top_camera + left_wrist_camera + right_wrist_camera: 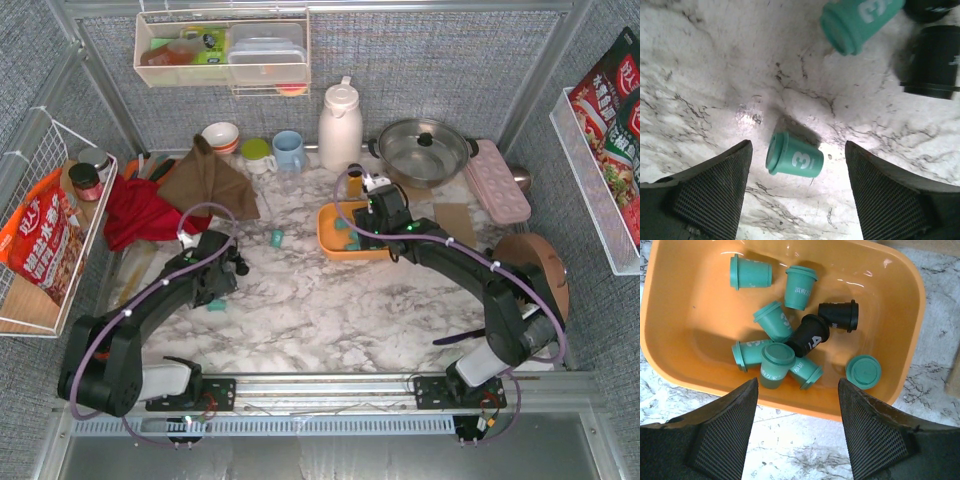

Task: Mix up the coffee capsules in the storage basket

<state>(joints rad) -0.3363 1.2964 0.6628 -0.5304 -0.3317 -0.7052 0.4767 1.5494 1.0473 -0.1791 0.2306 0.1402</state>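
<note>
The orange storage basket (pixel 330 243) sits right of the table's middle. In the right wrist view the basket (pixel 900 305) holds several teal coffee capsules (pixel 775 320) and two black ones (pixel 810 335). My right gripper (pixel 362 230) (pixel 797 382) is open and empty, above the basket's near rim. My left gripper (pixel 222 285) (pixel 798 145) is open over the marble, with a teal capsule marked 3 (pixel 794 160) lying on its side between the fingers, touching neither. A second teal capsule (pixel 857 22) and two black capsules (pixel 935 60) lie beyond it. One more teal capsule (pixel 277 237) lies left of the basket.
A brown cloth (pixel 205 180) and a red cloth (pixel 145 210) lie at the back left. Cups (pixel 288 150), a white jug (pixel 340 125), a steel pot (pixel 420 150), a pink egg tray (pixel 497 180) and an amber bottle (pixel 354 180) line the back. A wire rack (pixel 45 230) hangs at the left.
</note>
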